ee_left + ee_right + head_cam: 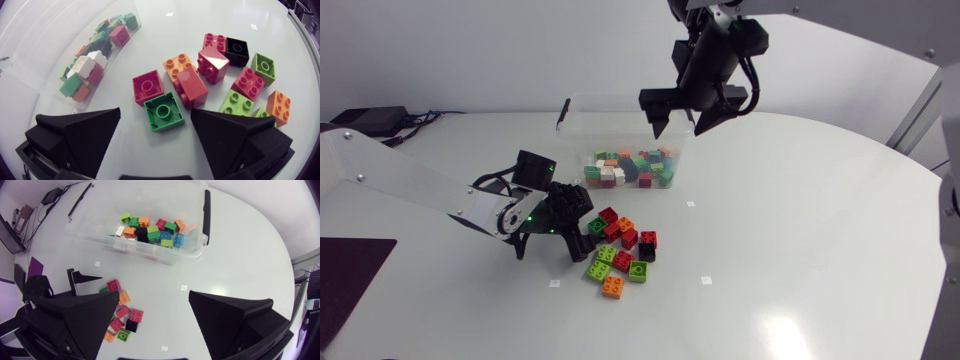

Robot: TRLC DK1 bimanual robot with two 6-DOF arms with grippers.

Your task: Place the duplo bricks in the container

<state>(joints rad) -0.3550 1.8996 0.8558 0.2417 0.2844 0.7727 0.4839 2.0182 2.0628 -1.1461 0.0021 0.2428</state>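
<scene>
2 tools gape wide: left tool (155, 112) straddles a brick (164, 111) (dark green), right tool (154, 293) hangs near the container (165, 259).

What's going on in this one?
The left end effector is down at the loose bricks on the table, open, with a dark green brick between its fingers, not gripped. The right end effector hangs open and empty, raised near the container, which already holds many bricks.
</scene>
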